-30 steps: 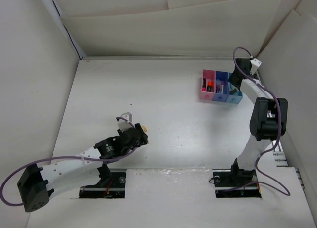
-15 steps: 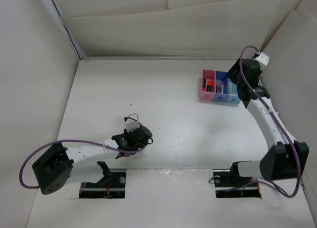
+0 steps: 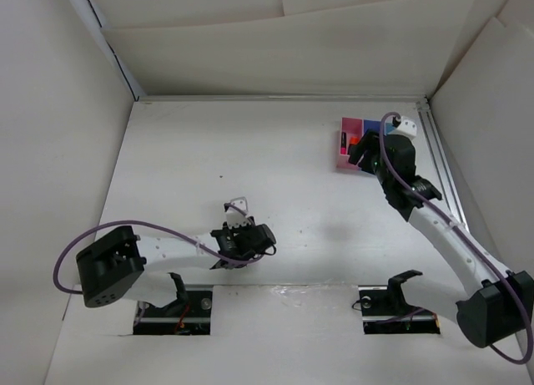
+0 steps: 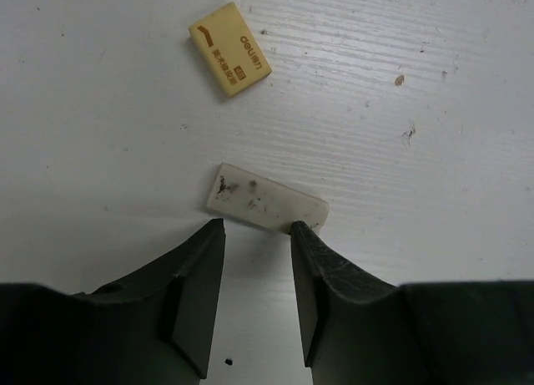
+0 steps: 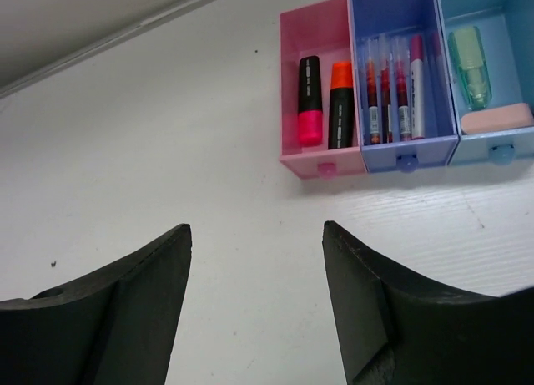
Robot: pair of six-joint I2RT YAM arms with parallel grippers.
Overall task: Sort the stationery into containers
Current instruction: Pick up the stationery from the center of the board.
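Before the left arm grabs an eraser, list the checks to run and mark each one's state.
1. Left pincer open and empty: ok.
2. White eraser fits the opening: not ok; it lies lengthwise across the gap and looks longer than it.
3. One fingertip touching its end: cannot tell.
4. Beige eraser out of the way: ok, apart, farther ahead.
5. Light blue bin has room: ok; it holds a green highlighter and a pink eraser.
6. Right pincer empty: ok, open.
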